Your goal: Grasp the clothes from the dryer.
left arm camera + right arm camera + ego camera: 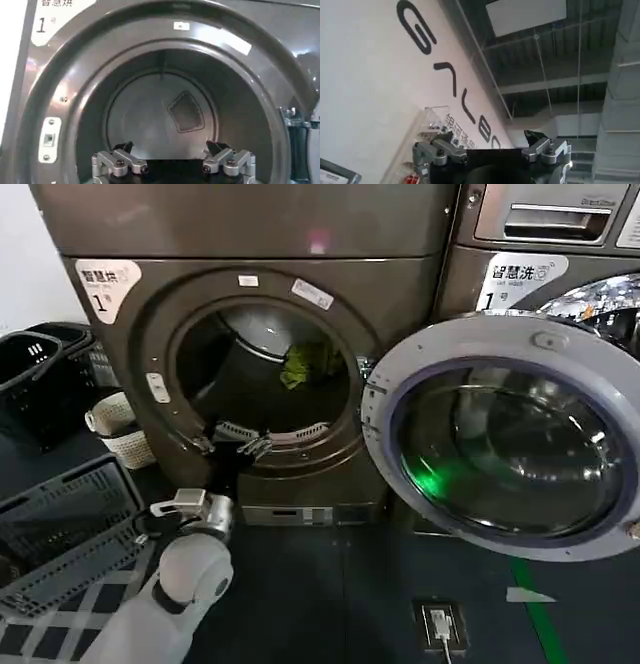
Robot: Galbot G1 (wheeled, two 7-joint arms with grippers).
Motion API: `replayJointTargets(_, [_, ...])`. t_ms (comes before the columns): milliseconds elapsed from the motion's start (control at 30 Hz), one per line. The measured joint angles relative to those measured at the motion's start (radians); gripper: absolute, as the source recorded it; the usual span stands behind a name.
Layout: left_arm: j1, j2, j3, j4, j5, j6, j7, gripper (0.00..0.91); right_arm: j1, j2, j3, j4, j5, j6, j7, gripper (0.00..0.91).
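Small olive-green fabric clothes (310, 364) inside the brown-grey metal dryer (250, 244) — steel-grey drum (160, 120), white "1" label (105, 284); beside it, black plastic baskets (40, 379).

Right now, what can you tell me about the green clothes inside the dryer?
The clothes are a small, crumpled olive-green bundle of soft fabric, much smaller than the round opening. They lie far back in the steel drum of the dryer, toward its right side, resting against the drum. The door hangs open to the right. The left gripper is at the opening's lower rim, jaws open, short of the bundle and not touching it.
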Motion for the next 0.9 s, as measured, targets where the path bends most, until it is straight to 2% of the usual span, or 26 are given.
replayJointTargets(900, [-0.014, -0.009, 0.010, 0.011, 0.001, 0.001, 0.003, 0.907, -0.012, -0.009, 0.060, -0.064, 0.001, 0.001, 0.000, 0.907])
